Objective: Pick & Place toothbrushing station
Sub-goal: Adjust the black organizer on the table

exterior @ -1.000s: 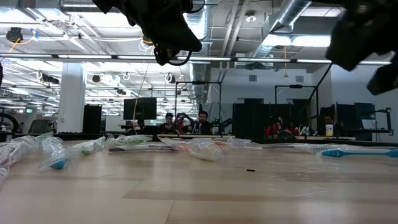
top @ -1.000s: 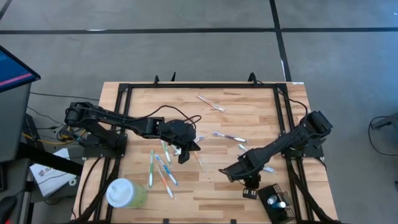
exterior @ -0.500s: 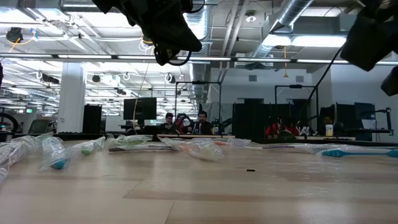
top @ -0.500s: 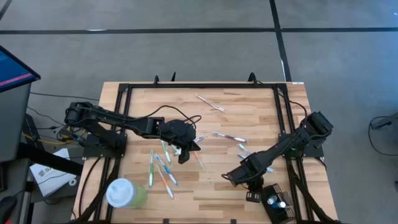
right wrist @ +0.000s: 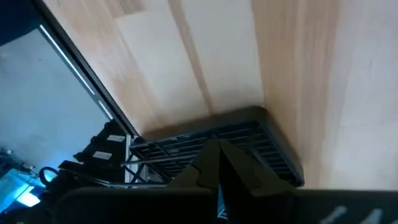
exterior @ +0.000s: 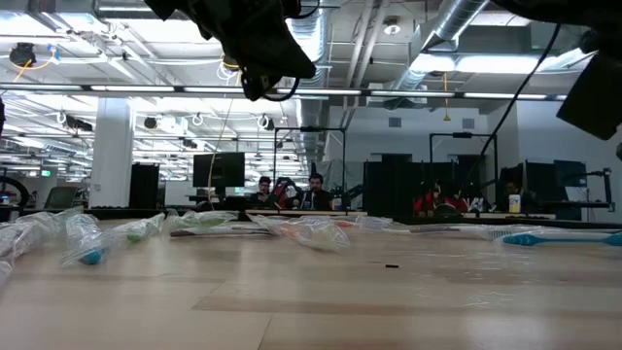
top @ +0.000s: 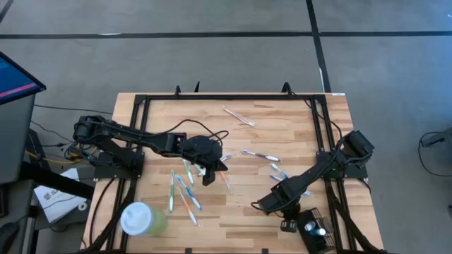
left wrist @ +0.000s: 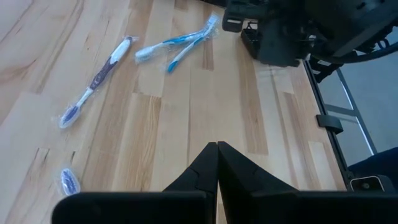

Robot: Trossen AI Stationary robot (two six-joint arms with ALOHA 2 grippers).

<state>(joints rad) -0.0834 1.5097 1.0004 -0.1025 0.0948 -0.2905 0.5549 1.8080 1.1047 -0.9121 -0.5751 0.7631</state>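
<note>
Station [top: 313, 230] sits at the worktop's [top: 282, 127] near right corner, inside the black rail: a small black box with a slotted wire-grid top, which my right wrist view shows close up as dark ribbed mesh [right wrist: 249, 146] against pale wood. Over the last second my right pincer [top: 263, 205] has slid back along the worktop toward that corner, so it now hovers just beside the station, fingers pressed together and holding nothing. I judge that puts me at the approach stage; the fingers must part before any grasp. My left pincer [top: 210, 174] has not moved, hanging shut and empty over the middle of the worktop. Around it lie toothbrushes [top: 185, 194] in crinkly clear wrappers, slim with blue, green and white handles, and more are scattered toward the right [top: 260, 154]. A pale green cup [top: 143, 219] with a white lid stands at the near left corner. Wood planks are smooth and light-grained, framed by black rails.
</note>
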